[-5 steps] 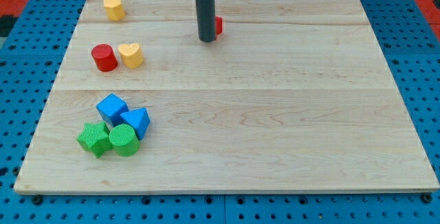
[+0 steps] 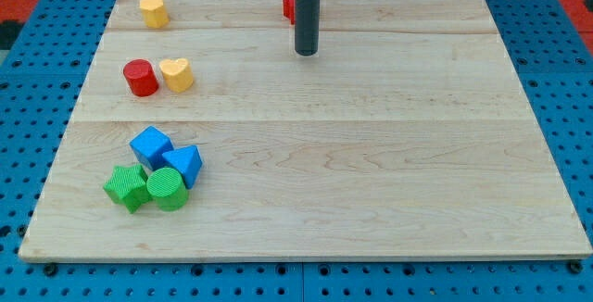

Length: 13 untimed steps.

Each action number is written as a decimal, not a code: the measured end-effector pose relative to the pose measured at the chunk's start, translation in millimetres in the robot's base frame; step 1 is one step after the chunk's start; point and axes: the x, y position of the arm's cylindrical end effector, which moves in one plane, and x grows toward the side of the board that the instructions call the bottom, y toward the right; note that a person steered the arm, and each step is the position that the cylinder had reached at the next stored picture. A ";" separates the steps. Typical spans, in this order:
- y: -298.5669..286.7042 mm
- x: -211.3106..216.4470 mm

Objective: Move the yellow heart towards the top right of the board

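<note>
Task not started, by present layout. My tip (image 2: pixel 306 53) bare rod, no jaws, touches no block. Yellow heart (image 2: pixel 176 74) well to view's left of tip, slightly lower, touching red cylinder (image 2: pixel 141 78). Red block (image 2: pixel 289 6) partly hidden behind rod. Remaining: reach heart, push toward top right.

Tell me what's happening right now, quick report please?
My tip top centre, far right of the yellow heart, not touching. Heart sits beside the red cylinder, on its right side. Red block behind the rod; path rightward looks open.

Yellow heart (image 2: pixel 176 74), red cylinder (image 2: pixel 141 78), blue cube (image 2: pixel 150 145), green cylinder (image 2: pixel 167 189), dark rod (image 2: pixel 307 10), pale wooden board (image 2: pixel 371 154).
</note>
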 end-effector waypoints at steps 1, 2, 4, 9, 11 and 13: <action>0.0 3.7; 0.0 3.8; 0.0 42.9; -0.5 68.3; -6.2 77.8; -102.7 120.1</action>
